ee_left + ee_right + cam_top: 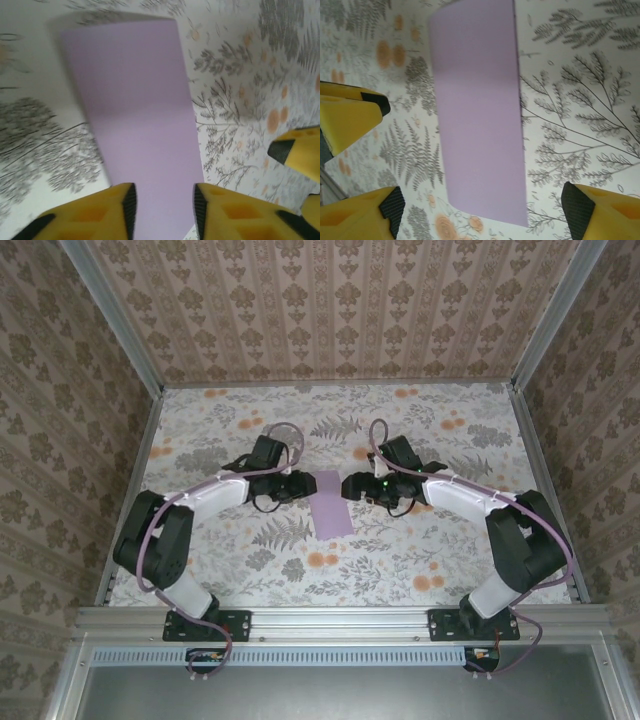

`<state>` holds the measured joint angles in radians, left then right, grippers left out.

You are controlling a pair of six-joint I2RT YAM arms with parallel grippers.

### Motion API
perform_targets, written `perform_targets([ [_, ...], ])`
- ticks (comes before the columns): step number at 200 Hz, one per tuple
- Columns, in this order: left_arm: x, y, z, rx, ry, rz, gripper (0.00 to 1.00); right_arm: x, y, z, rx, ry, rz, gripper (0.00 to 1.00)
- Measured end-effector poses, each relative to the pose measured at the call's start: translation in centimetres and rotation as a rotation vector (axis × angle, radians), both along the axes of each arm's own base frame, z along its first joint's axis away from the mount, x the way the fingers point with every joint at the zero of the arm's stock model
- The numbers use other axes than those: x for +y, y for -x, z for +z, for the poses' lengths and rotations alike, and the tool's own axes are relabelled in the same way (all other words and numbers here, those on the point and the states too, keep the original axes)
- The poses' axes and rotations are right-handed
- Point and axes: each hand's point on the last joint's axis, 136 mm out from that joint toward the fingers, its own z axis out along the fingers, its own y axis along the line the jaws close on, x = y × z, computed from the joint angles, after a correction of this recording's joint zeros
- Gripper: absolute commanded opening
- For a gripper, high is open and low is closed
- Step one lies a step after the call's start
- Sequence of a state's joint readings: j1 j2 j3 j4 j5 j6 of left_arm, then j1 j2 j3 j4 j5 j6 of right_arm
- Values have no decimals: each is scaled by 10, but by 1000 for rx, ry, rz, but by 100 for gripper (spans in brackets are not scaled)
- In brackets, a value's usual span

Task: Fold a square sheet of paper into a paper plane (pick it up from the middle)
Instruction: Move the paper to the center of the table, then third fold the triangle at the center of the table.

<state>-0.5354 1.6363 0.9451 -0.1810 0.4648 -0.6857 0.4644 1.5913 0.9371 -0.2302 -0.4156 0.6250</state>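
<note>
The square sheet of paper [331, 504] is lying on the flowery table [430, 550] between two grippers.
On the left, the left gripper [301, 485] is keeping its yellow fingers [100, 217] near each other with a small gap, and one end of the paper is showing flat in that gap. In the middle, the lilac paper is lying flat and looking like a long strip. On the right, the right gripper [352, 487] is spreading its fingers [600, 212] wide apart, one on each side of the paper.
</note>
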Motion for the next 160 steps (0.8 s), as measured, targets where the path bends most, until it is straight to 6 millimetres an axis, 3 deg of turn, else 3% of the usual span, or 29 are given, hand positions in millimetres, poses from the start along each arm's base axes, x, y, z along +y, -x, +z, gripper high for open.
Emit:
perform_targets([
  [39,-19,2,-21,48,-34,-34,17,-1,-2,-4,10,-22,-47,89],
  [93,-5,2,-42,81,-131,4,13,2,-5,-11,35,-54,-85,88],
  [116,-4,1,-46,83,-144,10,10,3,-5,-14,51,-61,-96,79],
  [160,-2,2,-60,109,-165,12,7,0,1,-28,103,-53,-120,73],
])
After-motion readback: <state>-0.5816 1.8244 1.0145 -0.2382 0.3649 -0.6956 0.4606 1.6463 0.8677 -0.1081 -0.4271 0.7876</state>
